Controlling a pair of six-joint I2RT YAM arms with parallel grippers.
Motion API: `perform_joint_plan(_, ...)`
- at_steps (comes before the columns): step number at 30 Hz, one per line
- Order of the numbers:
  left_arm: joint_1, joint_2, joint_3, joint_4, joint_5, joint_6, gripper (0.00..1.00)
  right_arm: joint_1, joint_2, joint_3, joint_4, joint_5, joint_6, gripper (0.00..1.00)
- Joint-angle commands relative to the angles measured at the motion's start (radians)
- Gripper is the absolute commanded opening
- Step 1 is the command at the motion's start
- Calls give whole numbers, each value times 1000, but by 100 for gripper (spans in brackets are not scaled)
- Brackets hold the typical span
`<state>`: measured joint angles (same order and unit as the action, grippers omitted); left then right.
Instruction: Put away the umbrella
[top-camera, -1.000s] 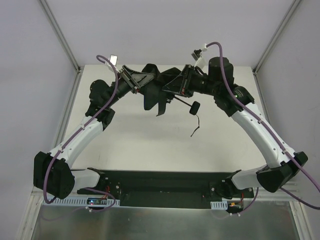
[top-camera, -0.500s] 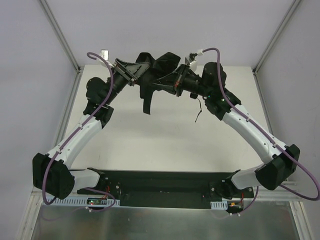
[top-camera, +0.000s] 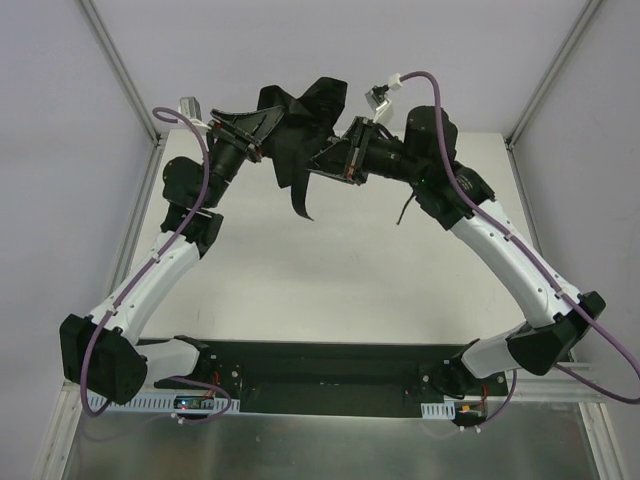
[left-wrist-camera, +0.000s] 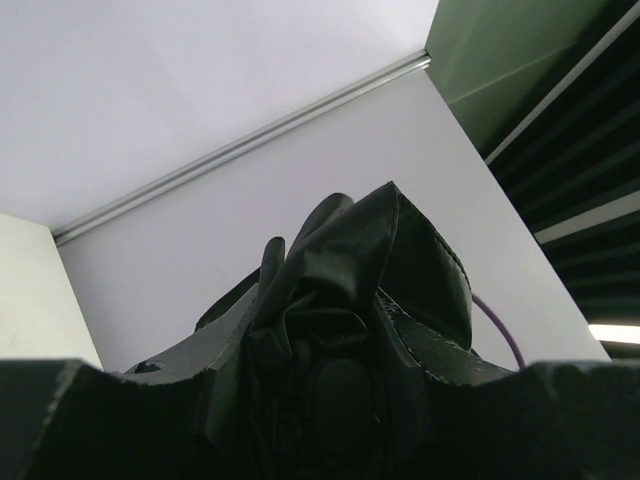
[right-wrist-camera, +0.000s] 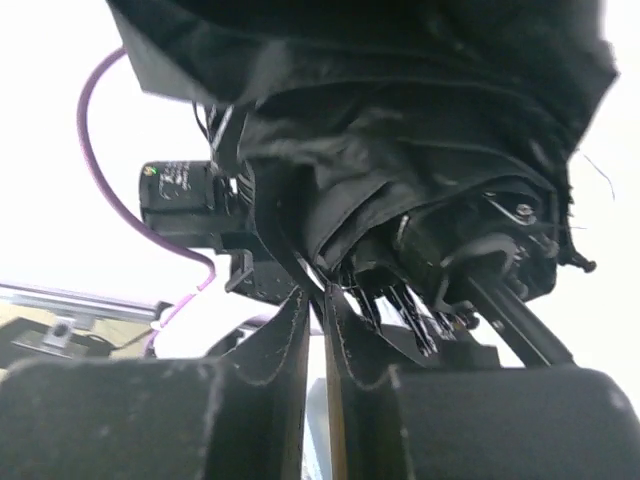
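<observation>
Since only the left gripper (top-camera: 262, 128) is closed on bunched canopy of the black matte folding umbrella (top-camera: 310, 105), held aloft, slipping fabric could drop it.

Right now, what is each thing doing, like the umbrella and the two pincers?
umbrella: folded but loose and bunched, held up in the air by the left pincer.
strap: undone, dangling below the canopy.
handle cord: hanging loose.
left pincer: shut on the umbrella's canopy.
right pincer: nearly shut at the loose strap.
</observation>
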<state>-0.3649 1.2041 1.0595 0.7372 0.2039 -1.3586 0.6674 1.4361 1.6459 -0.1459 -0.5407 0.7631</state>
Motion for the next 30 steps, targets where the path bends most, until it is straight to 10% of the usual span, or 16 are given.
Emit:
perform_joint_plan(1,11,-5,28,182,-90,-117,0,41,9,103,-216,21,-246,16)
perform_joint_plan(15,95,140,163,343,43,-123,0,-70,-236,-64,-517,61,-221,99)
perform_joint_plan(23,153,209,238,452,117,-169,0,-262,-352,-340,-358,4,252,96)
perform_joint_plan(30,152,245,278,519,160,-220,0,-227,-217,-497,176,-99,839,91)
